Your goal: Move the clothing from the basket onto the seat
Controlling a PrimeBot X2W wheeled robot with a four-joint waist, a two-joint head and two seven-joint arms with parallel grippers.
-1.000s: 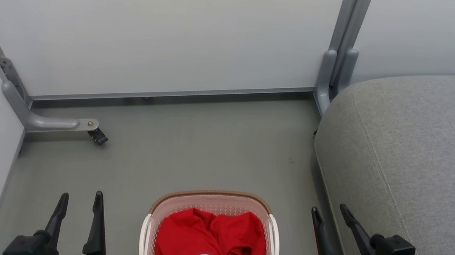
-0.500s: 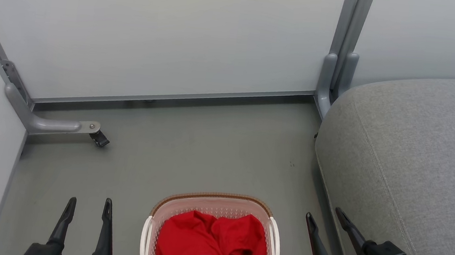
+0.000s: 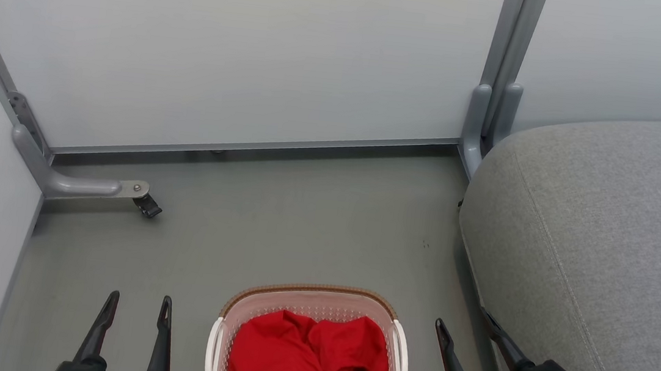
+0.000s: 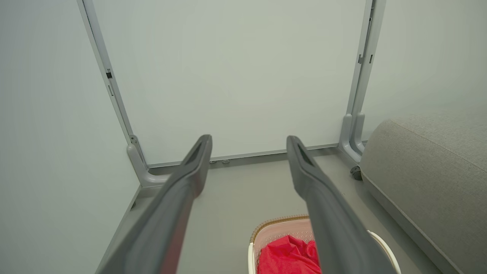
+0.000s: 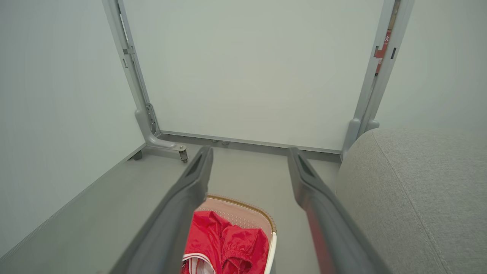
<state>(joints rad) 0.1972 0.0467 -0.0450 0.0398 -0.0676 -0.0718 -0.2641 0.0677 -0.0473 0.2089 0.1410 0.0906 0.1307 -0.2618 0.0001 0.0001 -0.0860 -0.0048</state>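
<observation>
- Holding my left tool [image 3: 140, 297] and right tool [image 3: 463, 317] open, empty.
- Bright red clothing [image 3: 306, 355] in oval cream plastic basket [image 3: 307, 288], six o'clock.
- Grey fabric seat [image 3: 607, 239], three o'clock.

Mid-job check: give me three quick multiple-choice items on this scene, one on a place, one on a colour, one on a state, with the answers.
1. Where does the clothing lie?
A) in the basket
B) on a table
C) on a shelf

2. What colour is the basket's rim?
A) blue
B) brown
C) black

3. How do the left claw and the right claw stand?
A) both shut on cloth
B) one open, one shut
C) both open, holding nothing

Answers: 1 A, the red cloth sits inside the perforated walls. 2 B, a brown woven-look band rings the top. 3 C, each wrist view shows them spread wide with nothing between.
</observation>
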